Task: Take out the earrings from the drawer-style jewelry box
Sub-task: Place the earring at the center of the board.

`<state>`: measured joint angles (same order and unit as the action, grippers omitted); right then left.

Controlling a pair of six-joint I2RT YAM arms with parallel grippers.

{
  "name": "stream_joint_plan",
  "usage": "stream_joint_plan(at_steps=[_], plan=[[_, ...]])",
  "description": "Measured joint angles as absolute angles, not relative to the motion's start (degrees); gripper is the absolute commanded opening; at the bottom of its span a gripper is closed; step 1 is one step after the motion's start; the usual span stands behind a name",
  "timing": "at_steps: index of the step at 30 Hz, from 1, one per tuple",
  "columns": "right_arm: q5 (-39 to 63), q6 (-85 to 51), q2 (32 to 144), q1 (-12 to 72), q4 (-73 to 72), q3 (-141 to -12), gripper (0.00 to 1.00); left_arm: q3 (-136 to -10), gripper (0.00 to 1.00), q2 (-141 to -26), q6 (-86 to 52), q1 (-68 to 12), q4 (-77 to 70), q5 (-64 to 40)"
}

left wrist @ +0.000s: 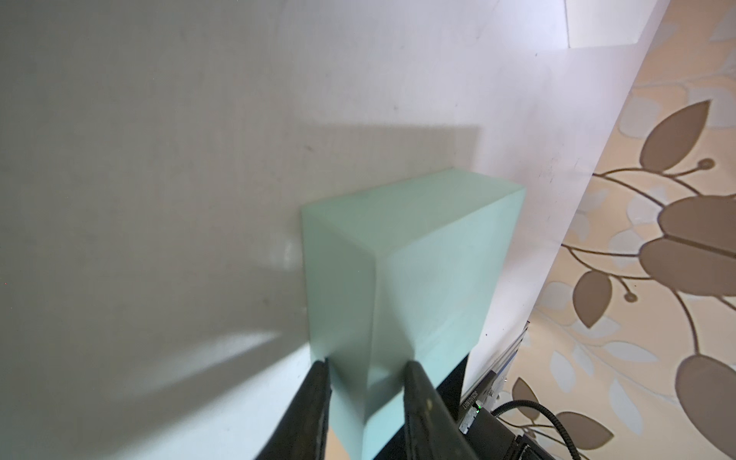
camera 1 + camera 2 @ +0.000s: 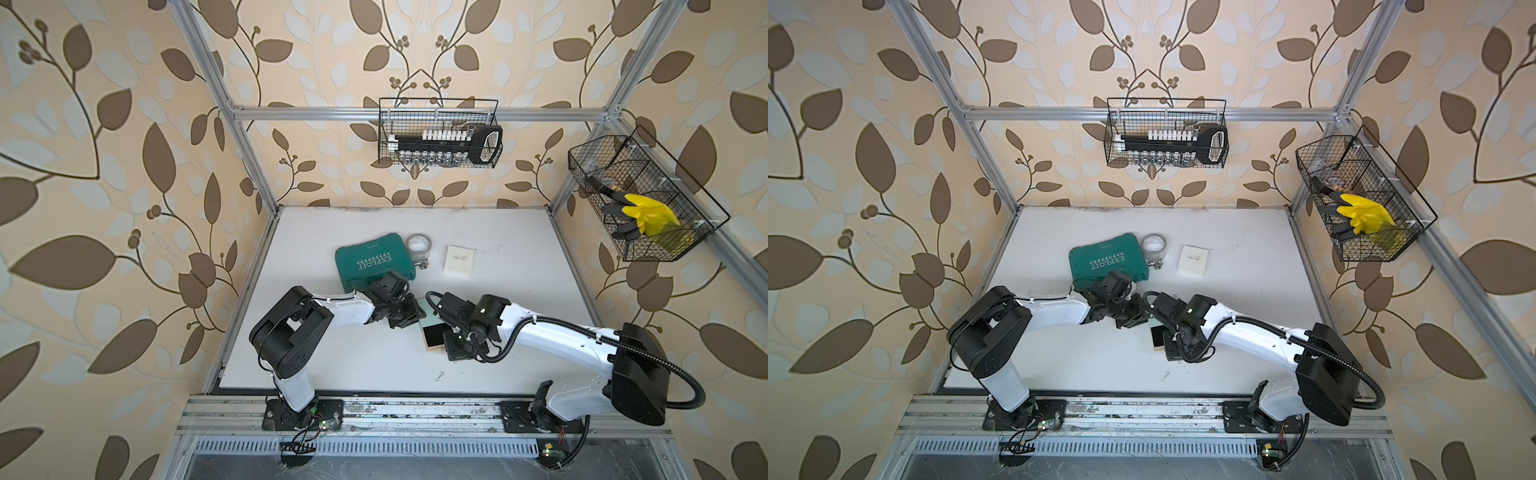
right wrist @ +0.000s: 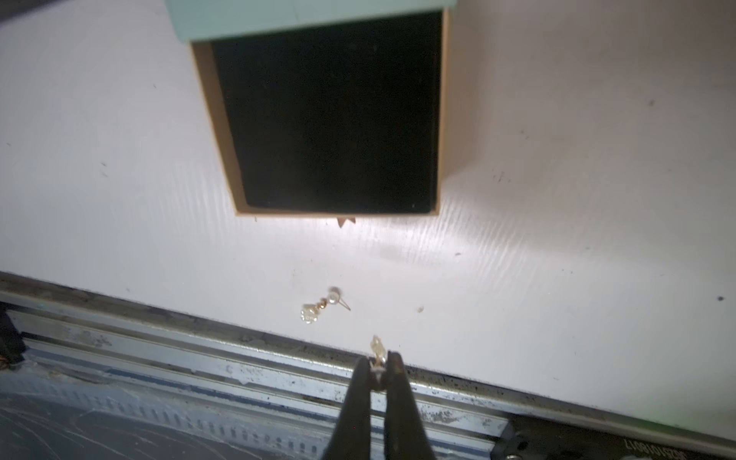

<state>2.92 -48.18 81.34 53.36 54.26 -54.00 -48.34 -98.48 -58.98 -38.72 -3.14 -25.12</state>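
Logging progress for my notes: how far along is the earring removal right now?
Done: the drawer is pulled out and looks empty; one earring lies on the table. In hand: the right gripper pinches the second earring, the left gripper clamps the mint sleeve. Left: set that earring down.

The left gripper [image 1: 368,366] is clamped on the near end of the mint-green jewelry box [image 1: 418,247]. Its 2 black fingers [image 1: 318,398] sit on either side of that end, with 1 edge of the box running down between them. The box is plain and matte and sits on the white surface [image 1: 159,159], which carries a broad grey shadow around it and a few small dark specks. Past the surface's edge stands cream wallpaper [image 1: 657,278] with brown leaves. Near the gripper, a black ribbed cable [image 1: 545,418] curves beside a dark part with 1 small green light [image 1: 480,407].
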Motion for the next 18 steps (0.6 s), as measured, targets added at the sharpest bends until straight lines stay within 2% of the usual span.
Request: stream_joint_plan(at_steps=[9, 18], plan=[[8.01, -48.47, 86.21, 55.13, 50.70, -51.59, 0.07, -48.34, 0.33, -98.48, -59.00, -39.46, -3.14, -25.17], [8.99, -48.45, 91.05, 55.13, 48.29, -51.64, 0.07, -48.34, 0.33, -98.48, -59.00, -39.46, -3.07, -25.17]])
